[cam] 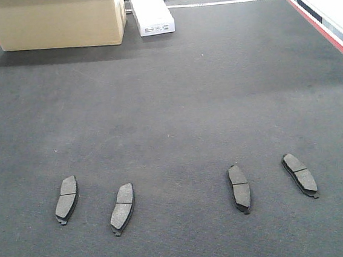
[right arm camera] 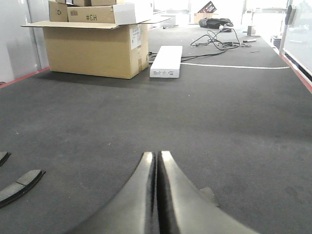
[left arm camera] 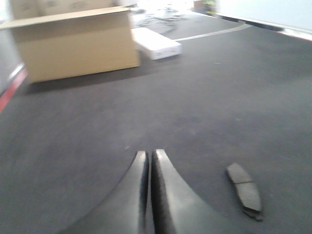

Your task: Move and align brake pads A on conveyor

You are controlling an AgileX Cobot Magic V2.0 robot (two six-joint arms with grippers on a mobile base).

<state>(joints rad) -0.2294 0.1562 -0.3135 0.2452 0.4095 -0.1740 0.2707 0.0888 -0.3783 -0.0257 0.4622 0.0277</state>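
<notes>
Four brake pads (cam: 66, 200) (cam: 123, 208) (cam: 240, 188) (cam: 300, 174) lie flat in a loose row on the dark conveyor (cam: 174, 98), two on one side and two on the other with a wide gap between. We see our left claw (left arm camera: 148, 158) and our right claw (right arm camera: 158, 158) both pinched closed with nothing in them. Far back sit a cardboard box (cam: 58, 21) and a white box (cam: 151, 12).

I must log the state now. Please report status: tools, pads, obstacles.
Left tool shut, empty. Right tool shut, empty. Four brake pads on conveyor, uneven angles. Cardboard box and white box far up the belt.
</notes>
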